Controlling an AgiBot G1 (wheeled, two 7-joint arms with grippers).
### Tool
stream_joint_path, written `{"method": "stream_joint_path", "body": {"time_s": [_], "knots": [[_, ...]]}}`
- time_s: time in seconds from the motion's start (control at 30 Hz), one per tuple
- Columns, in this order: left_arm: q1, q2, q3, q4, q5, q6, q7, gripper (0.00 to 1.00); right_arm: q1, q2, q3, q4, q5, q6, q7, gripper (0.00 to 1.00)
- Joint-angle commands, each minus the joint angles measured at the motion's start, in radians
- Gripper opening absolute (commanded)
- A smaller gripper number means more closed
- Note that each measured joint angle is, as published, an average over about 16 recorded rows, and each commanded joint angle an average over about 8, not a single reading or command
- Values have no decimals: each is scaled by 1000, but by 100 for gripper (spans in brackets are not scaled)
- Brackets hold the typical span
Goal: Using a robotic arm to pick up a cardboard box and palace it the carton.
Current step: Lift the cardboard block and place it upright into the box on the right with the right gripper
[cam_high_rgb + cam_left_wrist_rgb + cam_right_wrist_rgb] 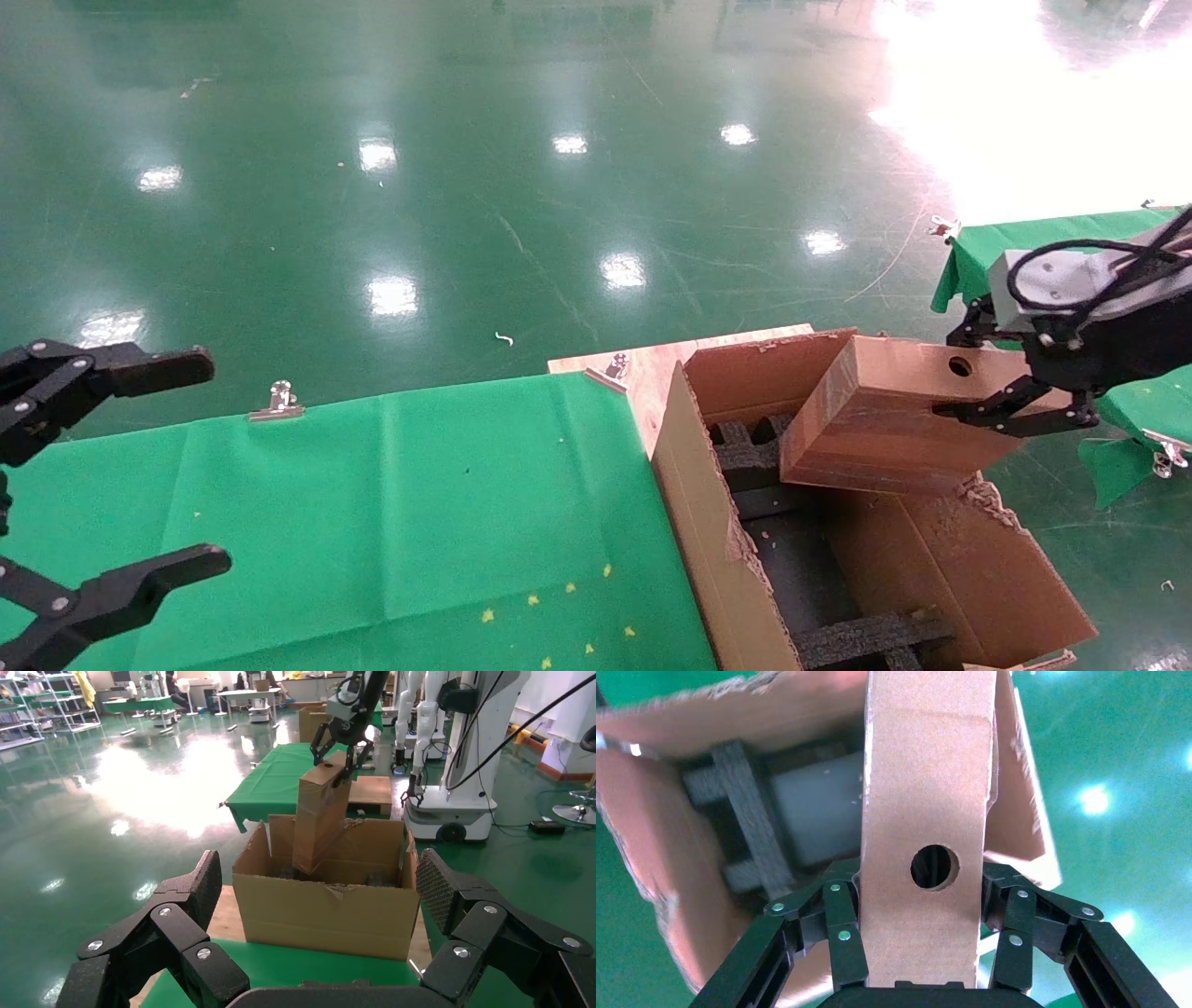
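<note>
No legible text, label, brand or number appears anywhere: the cardboard box clamped in the right gripper is plain, as is the carton beneath.

A: Where is the small flat brown cardboard box?
B: Tilted over the far end of the large brown corrugated carton, lower edge above its black foam lattice inserts, clamped in the right end effector.
A: And the carton?
B: Right of the green-covered bench; the left end effector hangs over the bench's left side.
</note>
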Motion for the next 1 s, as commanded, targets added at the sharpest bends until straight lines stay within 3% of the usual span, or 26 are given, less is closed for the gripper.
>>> {"method": "stream_joint_path", "body": {"time_s": [0.03, 0.3, 0.8, 0.9, 1.0], "knots": [[0, 0, 0, 0, 0, 0, 0, 100, -5, -3, -6, -12, 3, 4, 37, 0], [0, 0, 0, 0, 0, 0, 0, 100, -30, 15, -47, 39, -24, 59, 381, 0], [0, 0, 0, 0, 0, 0, 0, 100, -42, 142, -109, 393, -151, 273, 1199, 0], [0, 0, 0, 0, 0, 0, 0, 100, -36, 149, -115, 442, -185, 306, 1285, 0], [0, 0, 0, 0, -1, -1, 0, 100, -34, 151, -119, 466, -200, 317, 1307, 0]]}}
